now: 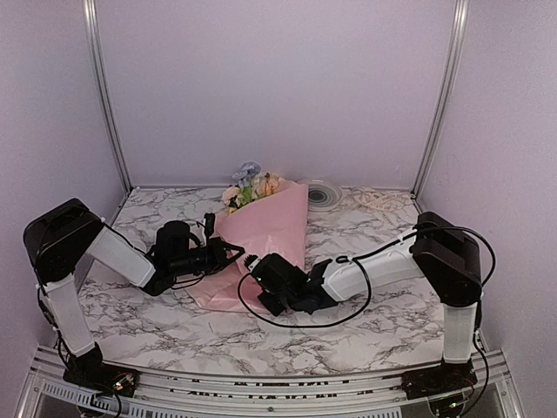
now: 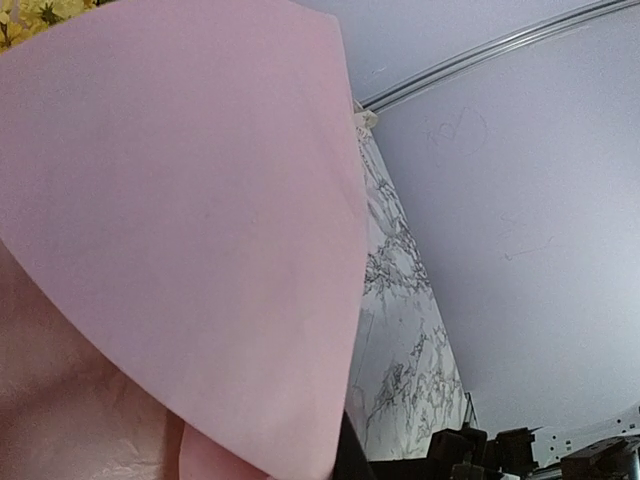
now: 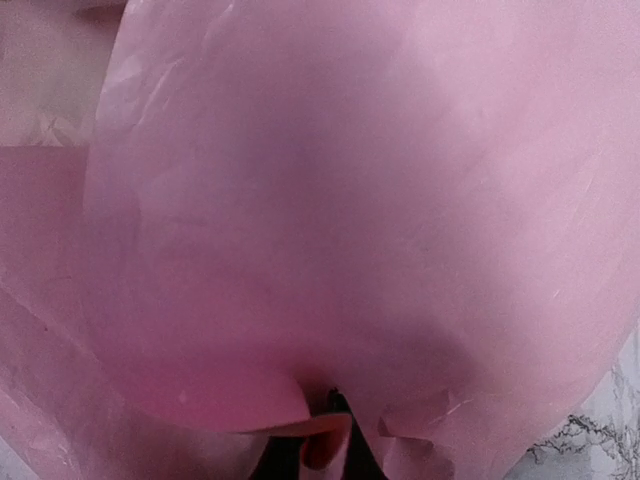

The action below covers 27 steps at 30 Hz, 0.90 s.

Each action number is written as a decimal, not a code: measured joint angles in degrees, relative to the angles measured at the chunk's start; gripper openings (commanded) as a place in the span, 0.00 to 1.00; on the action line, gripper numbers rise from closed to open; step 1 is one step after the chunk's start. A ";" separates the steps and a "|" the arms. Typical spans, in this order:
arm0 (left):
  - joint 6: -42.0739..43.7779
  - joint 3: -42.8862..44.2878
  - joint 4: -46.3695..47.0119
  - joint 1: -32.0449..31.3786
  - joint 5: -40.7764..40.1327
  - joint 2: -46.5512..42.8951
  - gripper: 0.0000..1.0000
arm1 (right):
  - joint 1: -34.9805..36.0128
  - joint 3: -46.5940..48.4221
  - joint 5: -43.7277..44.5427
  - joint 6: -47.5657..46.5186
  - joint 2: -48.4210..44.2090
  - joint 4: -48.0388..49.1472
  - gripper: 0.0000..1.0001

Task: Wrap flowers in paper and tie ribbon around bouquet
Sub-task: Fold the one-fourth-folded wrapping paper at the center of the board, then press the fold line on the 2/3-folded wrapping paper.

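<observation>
The pink paper (image 1: 271,233) lies rolled into a loose cone round the flowers (image 1: 251,186), whose blooms show at its far, wide end. My left gripper (image 1: 235,252) is at the cone's left edge, shut on the paper. In the left wrist view the paper (image 2: 180,230) covers the jaws and only one dark finger (image 2: 352,455) shows. Yellow blooms (image 2: 30,12) peek in at the top left corner. My right gripper (image 1: 252,264) is at the cone's narrow near end. Its dark fingers (image 3: 276,456) pinch a fold of paper (image 3: 330,200). The ribbon (image 1: 379,200) lies loose at the back right, apart from the bouquet.
A round ringed plate (image 1: 324,193) sits at the back, just right of the cone's wide end. The marble table (image 1: 174,322) is walled on the left, back and right. The right arm's black cable (image 1: 305,324) loops across the table in front of the cone.
</observation>
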 measured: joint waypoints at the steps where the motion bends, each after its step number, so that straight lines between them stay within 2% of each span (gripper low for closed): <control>1: 0.90 0.15 -0.61 0.50 0.33 -0.13 0.00 | 0.00 0.00 0.13 -0.28 -0.11 -0.24 0.17; 4: 5.25 1.31 -5.88 2.97 0.04 -0.50 0.00 | 0.00 -0.79 -0.33 -1.62 -1.92 -1.03 0.26; 8: 9.60 1.79 -10.97 5.20 -0.74 -0.48 0.00 | 0.00 -6.54 -4.13 -5.20 -9.77 -1.99 0.34; 13: 12.07 1.46 -13.14 5.57 -1.01 0.46 0.00 | 0.00 -13.90 -13.18 -10.29 -20.41 -3.13 0.37; 18: 13.57 -0.09 -13.94 5.90 -1.46 1.40 0.00 | -0.13 -15.54 -20.04 -13.20 -25.20 -5.62 0.35; 20: 14.29 -0.31 -14.21 6.21 -1.70 1.40 0.00 | -0.79 -14.80 -22.77 -13.62 -25.11 -5.70 0.32; 27: 16.06 -0.35 -14.32 6.86 -1.79 1.51 0.00 | -6.25 -2.16 -26.95 -11.28 -14.86 -3.93 0.16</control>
